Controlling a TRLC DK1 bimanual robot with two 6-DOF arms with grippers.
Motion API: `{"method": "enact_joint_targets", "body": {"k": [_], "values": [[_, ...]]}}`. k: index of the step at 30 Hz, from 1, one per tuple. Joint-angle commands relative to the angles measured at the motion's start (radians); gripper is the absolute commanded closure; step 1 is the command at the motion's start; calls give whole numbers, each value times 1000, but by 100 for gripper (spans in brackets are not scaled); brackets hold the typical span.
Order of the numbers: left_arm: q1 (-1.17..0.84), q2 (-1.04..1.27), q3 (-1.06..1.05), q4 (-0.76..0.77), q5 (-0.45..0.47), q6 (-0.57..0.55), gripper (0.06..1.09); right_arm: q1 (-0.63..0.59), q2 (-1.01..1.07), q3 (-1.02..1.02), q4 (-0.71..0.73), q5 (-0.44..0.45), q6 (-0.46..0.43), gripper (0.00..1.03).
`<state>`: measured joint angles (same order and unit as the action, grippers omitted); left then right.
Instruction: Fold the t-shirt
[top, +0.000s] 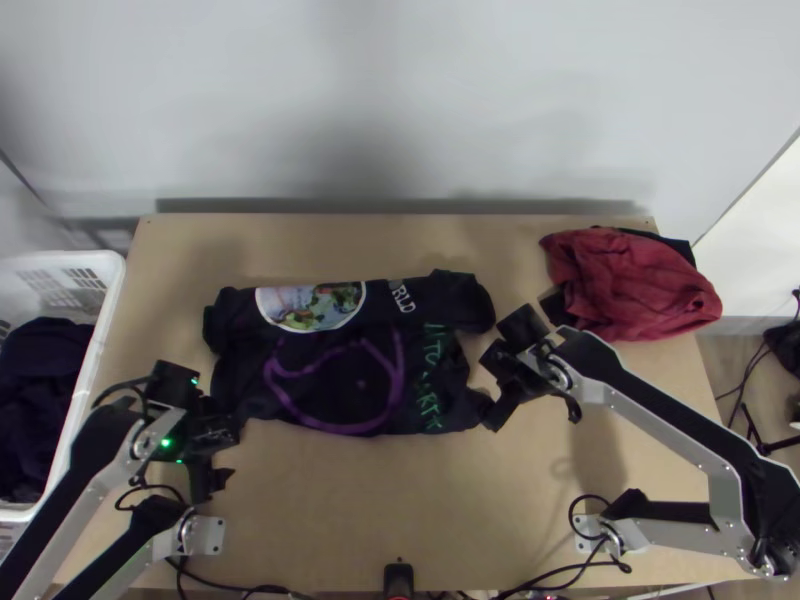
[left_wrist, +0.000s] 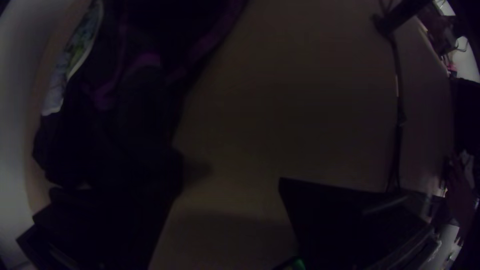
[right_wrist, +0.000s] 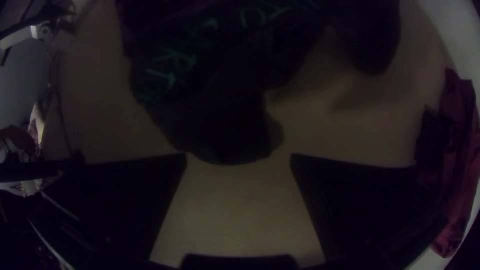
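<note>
the dark t-shirt (top: 345, 385) lay across the middle of the wooden table (top: 370, 510), rather toward the left edge, where both my arms could get at its ends. its far part made a thick band, folded or bunched, carrying a round picture print (top: 312, 305); the part toward the near edge lay flatter. i took that for a fold partly made and in need of straightening.

my left end effector (left_wrist: 229, 187) stood wide by the shirt's near left corner, though i couldn't tell whether it touched the cloth. my right end effector (right_wrist: 239, 156) was wide too, its gap facing a rounded flap (right_wrist: 225, 135) at the near right corner, well placed for a pinch. i saw no cloth clamped in either. gripping both corners would, i judged, let me bring the near part up evenly; too shallow a bite might drag just one layer.

the red cloth (top: 635, 285) sat heaped at the far right corner, presumably to leave folding room, and the white laundry basket (top: 107, 320) stood off the left edge with dark laundry (top: 45, 370) inside, handy for fetching.
</note>
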<state>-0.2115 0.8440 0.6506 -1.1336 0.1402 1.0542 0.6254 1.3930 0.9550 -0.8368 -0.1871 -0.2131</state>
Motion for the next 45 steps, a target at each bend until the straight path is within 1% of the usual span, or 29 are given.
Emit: {"method": "enact_joint_targets", "body": {"k": [1,3,6,11,14,16,17,18,19,20,22,24,26,27,29,30,32,36,37,41,42,43,44,45], "values": [[-46,15,-115,136,-70,-54,11,22,-2,-39,19,0,6,7],[-29,26,-137,207,-97,-43,13,23,0,-53,22,0,6,10],[-2,69,-126,245,-100,-34,13,43,-6,-67,21,-2,8,10],[12,89,-101,267,-100,-62,13,71,-34,-70,11,-2,8,10],[32,106,-95,279,-99,-68,13,74,-5,-75,48,-2,9,10],[43,109,-92,281,-100,-68,13,85,14,-76,71,-2,8,16],[47,110,-91,282,-100,-68,13,86,24,-79,82,-2,8,16],[49,112,-91,281,-100,-66,14,88,34,-84,88,-2,8,19],[50,110,-88,281,-100,-66,14,92,37,-91,104,-2,6,24],[54,109,-83,279,-100,-66,17,94,37,-101,125,-2,4,30],[69,110,-72,278,-100,-66,20,94,37,-114,160,-2,4,39],[78,109,-66,279,-99,-66,21,94,44,-122,189,-2,-3,48],[86,107,-66,279,-99,-63,30,92,49,-133,223,0,-11,59],[87,106,-66,281,-99,-62,33,92,51,-139,239,0,-14,65],[89,106,-69,281,-99,-62,33,91,57,-142,249,-2,-20,71],[89,106,-71,281,-99,-60,38,91,57,-145,251,-2,-22,76],[89,106,-72,282,-91,-59,41,94,57,-157,265,-2,-26,82],[90,113,-94,330,-85,-59,56,99,58,-191,291,-3,-32,99],[90,113,-98,342,-85,-59,57,99,58,-196,291,-3,-32,100],[103,118,-105,362,-47,-63,73,99,37,-217,288,-3,-32,100],[106,118,-103,365,-34,-66,79,96,26,-219,286,-3,-32,100],[113,119,-101,377,-30,-71,88,92,15,-217,280,-3,-32,100],[123,121,-97,385,-24,-71,103,86,-3,-216,277,-3,-32,100],[130,124,-92,387,-21,-71,104,82,-22,-211,275,-3,-32,100]]}}
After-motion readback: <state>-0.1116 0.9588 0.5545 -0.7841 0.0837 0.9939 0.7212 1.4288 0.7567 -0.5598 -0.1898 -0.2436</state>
